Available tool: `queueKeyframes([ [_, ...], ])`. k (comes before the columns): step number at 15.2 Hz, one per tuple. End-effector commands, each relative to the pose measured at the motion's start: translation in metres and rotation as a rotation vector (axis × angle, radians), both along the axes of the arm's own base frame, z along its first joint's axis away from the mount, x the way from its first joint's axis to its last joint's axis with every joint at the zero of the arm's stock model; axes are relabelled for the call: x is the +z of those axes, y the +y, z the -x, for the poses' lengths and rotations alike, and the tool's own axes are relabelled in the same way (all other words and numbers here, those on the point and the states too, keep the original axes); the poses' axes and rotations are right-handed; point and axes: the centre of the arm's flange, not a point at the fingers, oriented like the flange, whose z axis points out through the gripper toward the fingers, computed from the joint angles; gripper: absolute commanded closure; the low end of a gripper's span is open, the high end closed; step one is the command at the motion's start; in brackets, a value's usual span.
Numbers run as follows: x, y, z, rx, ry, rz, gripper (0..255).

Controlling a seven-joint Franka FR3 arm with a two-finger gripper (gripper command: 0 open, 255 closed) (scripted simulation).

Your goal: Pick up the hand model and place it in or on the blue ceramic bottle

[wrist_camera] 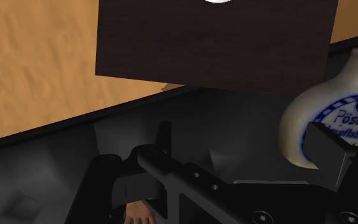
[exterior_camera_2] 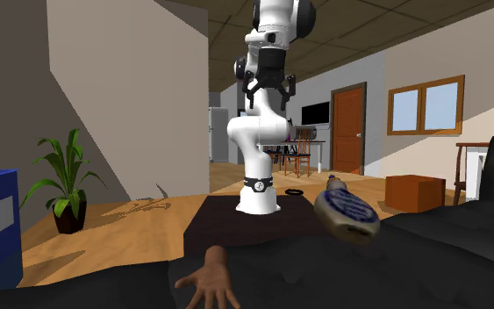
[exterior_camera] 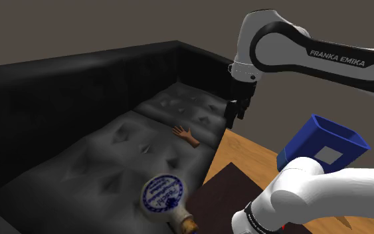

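Note:
The hand model [exterior_camera: 186,135] is small and skin-coloured. It lies flat on the grey seat cushion of the black sofa [exterior_camera: 79,86], near the cushion's edge by the wooden floor. The bottle [exterior_camera: 163,195] is whitish with a round blue print and a brown neck, and it lies on its side at the near end of the seat. My gripper [exterior_camera: 237,110] hangs open above the sofa's edge, to the shoulder view's right of the hand model and well above it. In the wrist view the hand model [wrist_camera: 139,215] peeks out below my open gripper [wrist_camera: 228,168], with the bottle [wrist_camera: 323,118] beside one finger.
A blue box [exterior_camera: 321,146] stands on the wooden floor [exterior_camera: 245,149] beside the dark stand [exterior_camera: 222,196]. In the second exterior view the hand model [exterior_camera_2: 208,285] lies in front, the bottle [exterior_camera_2: 346,209] to its right, and a potted plant [exterior_camera_2: 65,180] at the left.

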Motion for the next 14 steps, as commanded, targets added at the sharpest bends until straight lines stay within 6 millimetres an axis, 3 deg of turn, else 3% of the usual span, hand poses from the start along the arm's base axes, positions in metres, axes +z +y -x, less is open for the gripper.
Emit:
queueKeyframes([
  [1,0.000,0.000,0.000,0.000,0.000,0.000,0],
  [14,-0.136,-0.026,-0.088,-0.066,-0.069,0.082,0],
])
